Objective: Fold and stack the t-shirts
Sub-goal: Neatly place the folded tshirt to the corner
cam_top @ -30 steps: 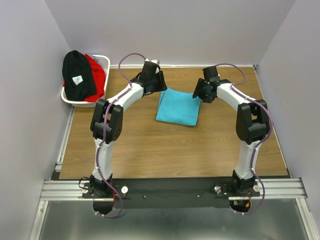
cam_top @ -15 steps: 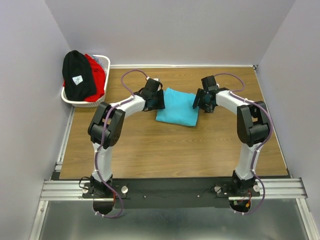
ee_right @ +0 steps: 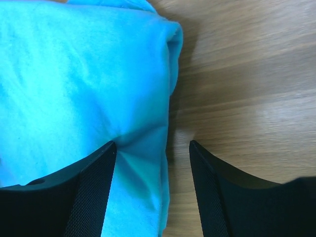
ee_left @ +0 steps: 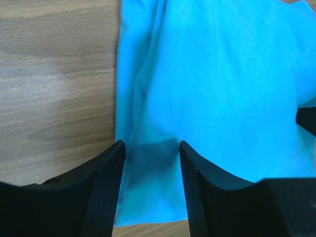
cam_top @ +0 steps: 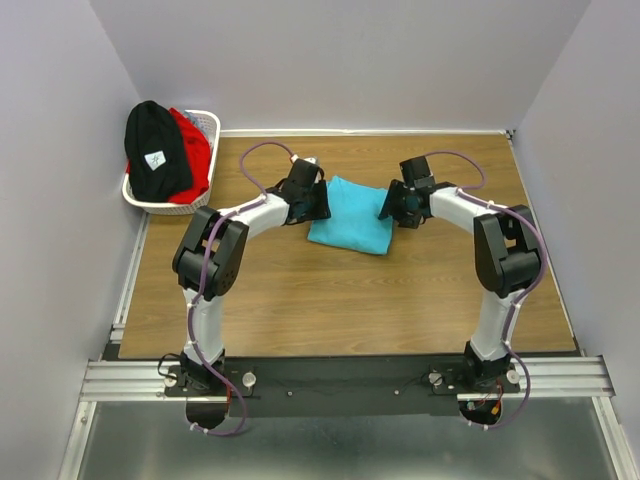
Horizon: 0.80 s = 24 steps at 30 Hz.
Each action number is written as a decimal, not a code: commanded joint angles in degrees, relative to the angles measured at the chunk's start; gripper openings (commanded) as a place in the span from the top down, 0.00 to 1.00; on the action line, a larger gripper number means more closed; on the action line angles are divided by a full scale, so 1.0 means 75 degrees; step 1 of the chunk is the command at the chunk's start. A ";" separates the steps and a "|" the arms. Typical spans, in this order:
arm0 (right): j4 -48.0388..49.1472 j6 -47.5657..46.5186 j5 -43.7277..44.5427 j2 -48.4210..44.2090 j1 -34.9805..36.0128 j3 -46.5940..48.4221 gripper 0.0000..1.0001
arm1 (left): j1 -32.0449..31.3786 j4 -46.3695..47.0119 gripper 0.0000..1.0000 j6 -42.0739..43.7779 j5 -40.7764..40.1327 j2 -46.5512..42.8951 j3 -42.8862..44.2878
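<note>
Top view: the folded turquoise t-shirt [cam_top: 348, 225] lies mid-table [cam_top: 300, 300]. The left gripper [cam_top: 318, 207] is at its left edge and the right gripper [cam_top: 390, 210] at its right, their jaws visible. The black t-shirt [cam_top: 155, 150] and red t-shirt [cam_top: 193, 150] sit in the white basket [cam_top: 150, 207].

Left wrist: fingers [ee_left: 103, 187] spread astride the shirt's edge, pinching nothing; contact unclear.

Right wrist: fingers [ee_right: 94, 187] spread over the opposite edge, with the cloth puckered beside one.

We see soft, even light from overhead. The table [ee_left: 54, 74] carries a pale sheen in both wrist views; a dim shadow edges the turquoise t-shirt [ee_right: 74, 74], and the far wood blurs slightly.
</note>
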 commanded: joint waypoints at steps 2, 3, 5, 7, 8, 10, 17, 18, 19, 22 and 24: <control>0.0318 0.0286 -0.0382 0.0065 0.0143 -0.0119 0.32 | -0.0089 0.0191 0.44 -0.0071 0.0150 -0.0070 -0.0058; 0.0330 0.0310 -0.0405 0.0100 0.0143 -0.0108 0.33 | -0.0089 0.0191 0.44 -0.0083 0.0161 -0.0058 -0.0069; 0.0365 0.0322 -0.0441 0.0136 0.0143 -0.0096 0.34 | -0.0100 0.0191 0.44 -0.0083 0.0173 -0.0046 -0.0081; 0.0365 0.0345 -0.0441 0.0171 0.0143 -0.0072 0.37 | -0.0112 0.0191 0.44 -0.0083 0.0161 -0.0058 -0.0093; 0.0377 0.0368 -0.0452 0.0182 0.0143 -0.0084 0.39 | -0.0112 0.0191 0.44 -0.0083 0.0173 -0.0081 -0.0093; 0.0401 0.0380 -0.0453 0.0159 0.0142 -0.0096 0.41 | -0.0112 0.0203 0.44 -0.0083 0.0161 -0.0070 -0.0093; 0.0436 0.0462 -0.0336 0.0136 0.0143 -0.0143 0.61 | -0.0112 0.0098 0.45 -0.0072 0.0138 -0.0163 -0.0011; 0.0436 0.0474 -0.0324 0.0136 0.0143 -0.0143 0.70 | -0.0112 0.0074 0.45 -0.0071 0.0115 -0.0187 0.0024; 0.0436 0.0474 -0.0300 0.0136 0.0143 -0.0143 0.75 | -0.0112 0.0028 0.45 -0.0025 0.0080 -0.0222 0.0106; 0.0436 0.0544 -0.0137 0.0112 0.0131 -0.0166 1.00 | -0.0112 -0.0172 0.45 -0.0001 -0.0096 -0.0292 0.0282; 0.0413 0.0638 -0.0054 0.0077 0.0142 -0.0236 1.00 | -0.0112 -0.0312 0.45 0.0034 -0.0190 -0.0409 0.0352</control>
